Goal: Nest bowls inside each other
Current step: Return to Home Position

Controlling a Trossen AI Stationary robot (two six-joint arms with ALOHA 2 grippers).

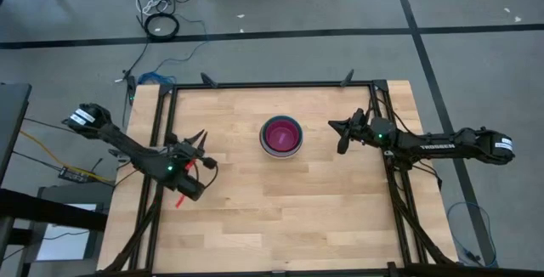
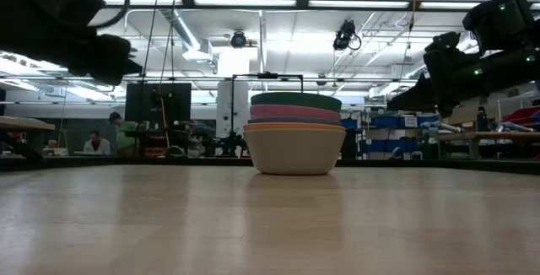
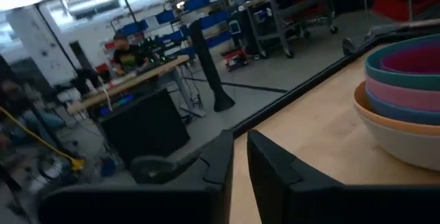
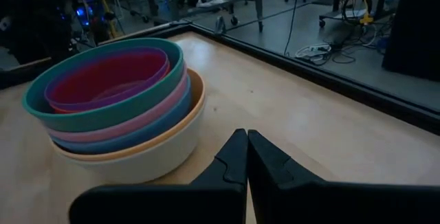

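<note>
Wooden slatted table [image 1: 255, 217] with a black frame and one arm at each side.

- **Stack:** The nested stack of round plastic bowls [image 1: 281, 135] sits alone near mid-table, toward the far edge, between the two arms.
- **Order, widest outward:** The grey-white bowl [image 2: 294, 153] is on the wood. Above it come the orange bowl [image 2: 294, 127], blue bowl [image 4: 130, 136], light pink bowl [image 2: 295, 111] and teal bowl [image 2: 295, 100]. This order lets each rim seat level.
- **Inside the teal bowl:** The smaller bowls [image 4: 103, 80] show a purple rim and a magenta hollow. I cannot separate them further.
- **Judgement:** Nesting looks done.
- **Left gripper [image 3: 240, 138]:** Raised over the table's left part, well clear of the stack. Its jaws are a thin slit apart and hold nothing.
- **Right gripper [image 4: 246, 136]:** Raised near the stack's right, its jaws pressed together and empty.
- **Why apart:** Both grippers seem placed where neither can nudge the stack.
</note>
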